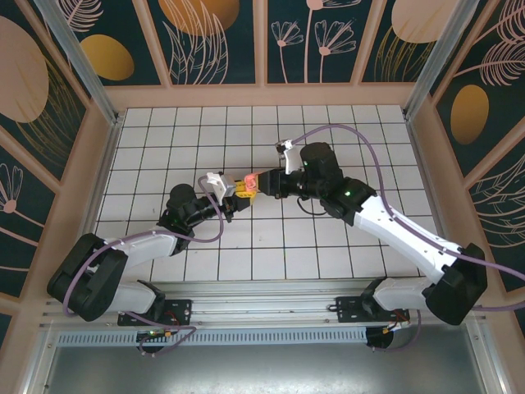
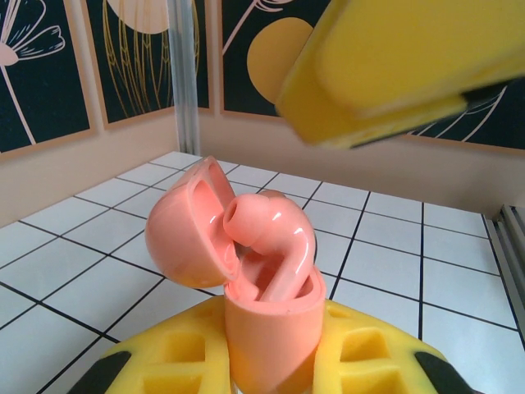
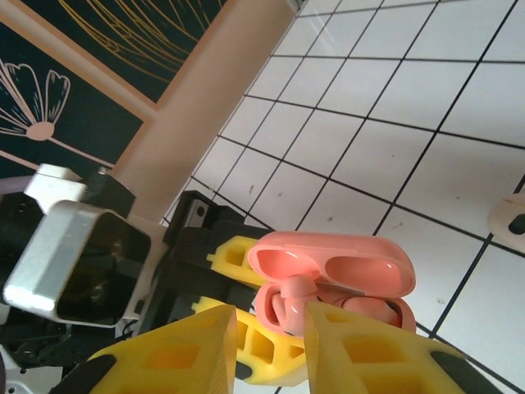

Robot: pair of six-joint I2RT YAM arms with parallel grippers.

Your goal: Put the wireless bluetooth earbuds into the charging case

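- Hard to read: the right gripper [image 3: 271, 336] has its fingers drawn close with a narrow slit between them. Cannot tell if it pinches anything.
- The left gripper [image 2: 271, 361] is clamped on the charging case [image 2: 267, 316], whose lid is swung open. Its fingers are cut off at the frame bottom.
- The pink earbud [image 2: 275, 234] stands in the case, just above the left gripper.
- Top view: both arms reach inward and meet over the tabletop [image 1: 344, 254].
- Right wrist view adds a pale rounded thing to that gripper's right, cut by the frame edge.

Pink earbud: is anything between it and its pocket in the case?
Nothing visible does. The lid is swung open to one side, and the pink earbud stands stem-first in the charging case, its head well above the rim.
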